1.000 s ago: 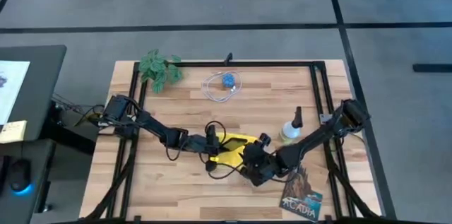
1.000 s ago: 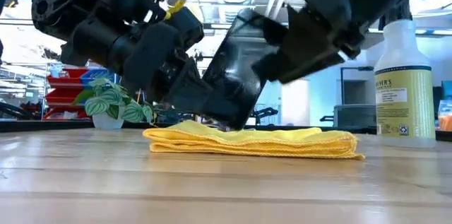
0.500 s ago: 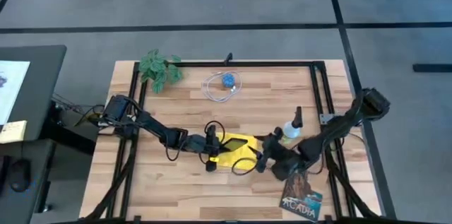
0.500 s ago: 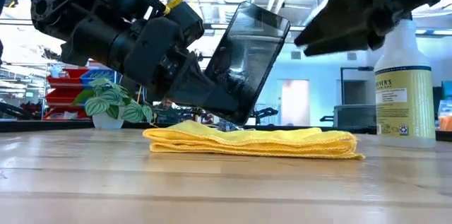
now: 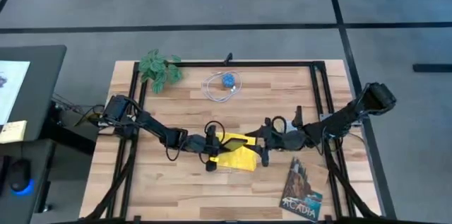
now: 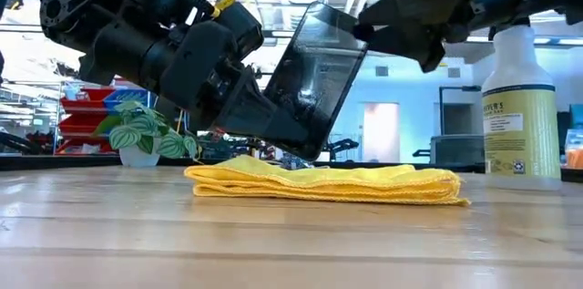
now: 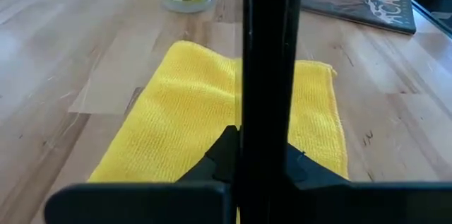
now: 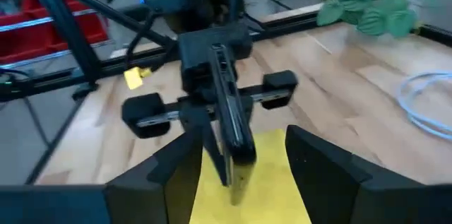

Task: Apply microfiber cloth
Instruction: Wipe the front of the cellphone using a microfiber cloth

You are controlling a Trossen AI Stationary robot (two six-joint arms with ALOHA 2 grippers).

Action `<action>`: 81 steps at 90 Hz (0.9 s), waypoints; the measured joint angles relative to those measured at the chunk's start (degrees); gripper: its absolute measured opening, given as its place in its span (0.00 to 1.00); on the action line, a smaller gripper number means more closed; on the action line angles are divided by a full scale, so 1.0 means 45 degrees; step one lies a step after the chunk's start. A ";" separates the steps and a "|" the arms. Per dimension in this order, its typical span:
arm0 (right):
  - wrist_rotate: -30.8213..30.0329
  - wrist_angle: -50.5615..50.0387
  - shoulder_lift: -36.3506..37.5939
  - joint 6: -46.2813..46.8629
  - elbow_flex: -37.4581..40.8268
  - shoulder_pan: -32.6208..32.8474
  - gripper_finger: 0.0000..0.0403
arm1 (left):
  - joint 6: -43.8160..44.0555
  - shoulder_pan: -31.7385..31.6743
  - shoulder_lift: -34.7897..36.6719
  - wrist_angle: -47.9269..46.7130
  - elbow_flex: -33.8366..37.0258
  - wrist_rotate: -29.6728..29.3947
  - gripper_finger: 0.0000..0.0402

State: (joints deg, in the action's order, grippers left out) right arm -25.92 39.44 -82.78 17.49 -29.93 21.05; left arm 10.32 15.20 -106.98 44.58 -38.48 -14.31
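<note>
While a green plant (image 5: 159, 68) sits at the far left corner of the wooden counter (image 5: 183, 189) and a coiled cable (image 5: 222, 86) lies to its right, the left claw (image 5: 217, 148) reaches in from the left edge to the middle, clamped on a black smartphone (image 6: 310, 79). In the low view the phone is held tilted on its edge above the microfiber cloth (image 5: 238, 155), its lowest corner close over the fabric; whether the two touch cannot be told. The cloth lies flat on the counter near the centre, a bright yellow folded square. Just right of it, the right claw (image 5: 263, 148) faces the phone with its fingers (image 8: 318, 171) spread apart and gripping nothing, raised off the counter. Behind that arm stands a spray bottle (image 6: 520, 98), and a dark illustrated booklet (image 5: 301, 190) lies at the near right.
</note>
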 joint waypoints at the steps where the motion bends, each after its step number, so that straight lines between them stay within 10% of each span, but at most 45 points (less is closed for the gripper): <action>1: 0.0080 -0.0003 0.0000 -0.0002 0.0000 -0.0012 0.44 | 0.0006 0.0000 0.0000 0.0000 0.0000 0.0000 0.03; 81: 0.1100 -0.2798 -0.0005 -0.1128 -0.1858 -0.0128 0.40 | 0.0118 0.0385 0.0015 0.0426 -0.0010 -0.0053 0.03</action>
State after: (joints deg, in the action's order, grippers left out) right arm -20.97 26.85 -82.81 12.42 -38.29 20.47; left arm 10.85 16.94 -106.91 46.49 -38.52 -14.55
